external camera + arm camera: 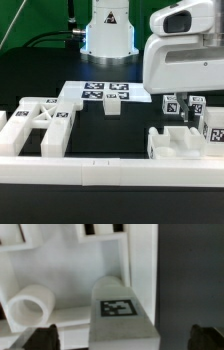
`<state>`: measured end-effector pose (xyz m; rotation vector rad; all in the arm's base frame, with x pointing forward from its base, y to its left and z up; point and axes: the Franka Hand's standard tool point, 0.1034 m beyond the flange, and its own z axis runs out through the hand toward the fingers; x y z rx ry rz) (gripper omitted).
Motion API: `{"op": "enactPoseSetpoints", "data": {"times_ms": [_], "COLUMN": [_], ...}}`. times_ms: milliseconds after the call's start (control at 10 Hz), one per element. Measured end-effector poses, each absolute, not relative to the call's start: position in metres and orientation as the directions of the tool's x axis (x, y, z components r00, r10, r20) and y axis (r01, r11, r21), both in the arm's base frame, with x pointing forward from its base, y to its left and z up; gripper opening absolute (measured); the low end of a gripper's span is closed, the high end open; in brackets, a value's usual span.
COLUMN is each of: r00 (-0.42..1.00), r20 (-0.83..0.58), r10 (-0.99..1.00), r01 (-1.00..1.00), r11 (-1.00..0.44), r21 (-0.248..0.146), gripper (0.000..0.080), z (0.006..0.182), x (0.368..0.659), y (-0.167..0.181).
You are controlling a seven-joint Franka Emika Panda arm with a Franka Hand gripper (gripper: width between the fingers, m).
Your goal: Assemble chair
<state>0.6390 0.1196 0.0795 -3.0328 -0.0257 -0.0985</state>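
1. Work surface. The chair is unassembled. Its white parts lie loose on the black table (120, 135), behind a long low border rail (110, 175) that runs along the near edge.

2. Part positions, exterior view.
- The X-braced frame (38, 122) lies flat at the exterior view's left, just behind the rail.
- The marker board (100, 92) lies near the middle of the table, in front of the robot base (108, 30).
- A small block (111, 108) stands just in front of the marker board.
- Two small cubes (170, 104), each with a black-and-white tag, stand side by side at the exterior view's right.
- A notched block (180, 142) lies in front of the cubes, close to the rail.
- Another tagged piece (213, 126) shows at the right edge, just beside the notched block.

3. Arm. The wrist housing (185, 50) hangs over the right-hand group of parts, above the cubes. Its lower end shows between the two cubes.

4. Jaws, wrist view. The jaws stand fully apart and grasp nothing. Both dark fingertips (45, 338) show at the frame edge. A tagged block (120, 308) appears between them, with a clear gap on each side. A short white tube (30, 308) stands upright near this block. Both rest against a larger white part (70, 266); which part this is cannot be told.
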Motion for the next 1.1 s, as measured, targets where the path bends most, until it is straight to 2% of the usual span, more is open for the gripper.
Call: {"op": "enactPoseSetpoints", "data": {"times_ms": [100, 200, 300, 400, 700, 900, 1100], "r00": [0.998, 0.998, 0.998, 0.998, 0.997, 0.948, 0.815], "r20": [0.065, 0.065, 0.065, 0.065, 0.064, 0.075, 0.053], "r10": [0.008, 0.008, 0.007, 0.007, -0.053, -0.309, -0.577], "r01": [0.015, 0.015, 0.014, 0.014, -0.046, -0.296, -0.563], "r11": [-0.994, -0.994, -0.994, -0.994, -0.993, -0.944, -0.810], "r21": [-0.107, -0.107, -0.106, -0.106, -0.112, -0.145, -0.165], "gripper": [0.0532, 0.0372, 0.0372, 0.0287, 0.0287, 0.0287, 0.0288], "z": [0.0794, 0.0793, 0.0795, 0.0794, 0.0792, 0.0785, 0.0784], "x": [0.6389, 0.6389, 0.6391, 0.6391, 0.6391, 0.6390, 0.6392], "y": [0.1199, 0.1198, 0.1191, 0.1191, 0.1190, 0.1193, 0.1207]}}
